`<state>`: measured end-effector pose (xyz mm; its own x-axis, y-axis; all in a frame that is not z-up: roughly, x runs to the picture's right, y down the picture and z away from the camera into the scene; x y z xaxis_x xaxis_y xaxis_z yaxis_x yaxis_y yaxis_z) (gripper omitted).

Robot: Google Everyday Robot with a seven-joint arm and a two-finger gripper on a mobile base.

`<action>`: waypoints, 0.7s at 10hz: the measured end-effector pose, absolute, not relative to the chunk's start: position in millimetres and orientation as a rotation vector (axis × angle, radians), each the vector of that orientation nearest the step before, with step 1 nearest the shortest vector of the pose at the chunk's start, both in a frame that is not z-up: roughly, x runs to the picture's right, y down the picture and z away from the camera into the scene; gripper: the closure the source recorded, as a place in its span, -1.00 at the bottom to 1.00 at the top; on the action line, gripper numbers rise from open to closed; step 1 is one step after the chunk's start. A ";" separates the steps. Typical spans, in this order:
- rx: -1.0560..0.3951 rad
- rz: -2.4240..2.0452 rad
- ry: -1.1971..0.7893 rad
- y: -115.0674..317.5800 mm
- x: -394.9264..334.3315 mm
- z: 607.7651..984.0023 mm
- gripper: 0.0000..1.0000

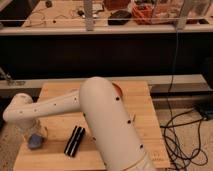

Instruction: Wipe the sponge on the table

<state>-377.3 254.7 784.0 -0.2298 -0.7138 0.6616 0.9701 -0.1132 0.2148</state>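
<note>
Sponge (35,142) lay near the left near corner of the table (142,107) in the camera view, just left of the black ridged block (74,140), with the gripper (36,134) right down on it at the end of the white arm (100,112). Whether the gripper had hold of it or only pressed on it could not be told. Sponge looked light, soft and squashy, likely to deform and drag rather than slide; best pinched low across its short sides.

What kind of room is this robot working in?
Probably a lab or workshop: a cluttered workbench behind, loose cables lying about, and a small wooden table as a test stand. The arm's tool is low at the table's left edge, by the sponge.
</note>
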 end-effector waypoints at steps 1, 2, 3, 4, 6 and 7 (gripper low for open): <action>-0.467 -1.693 -0.742 259.3 -382.1 778.9 -0.07; -0.460 -1.716 -0.748 264.3 -386.5 774.4 -0.07; -0.455 -1.734 -0.756 270.5 -386.4 769.9 -0.07; -0.446 -1.743 -0.767 277.4 -385.6 763.9 -0.07; -0.437 -1.744 -0.796 290.4 -371.8 753.7 -0.07; -0.440 -1.744 -0.801 295.0 -365.5 750.8 -0.07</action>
<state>-365.5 295.0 750.8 -0.3184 -0.6904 0.6496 0.9426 -0.1578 0.2943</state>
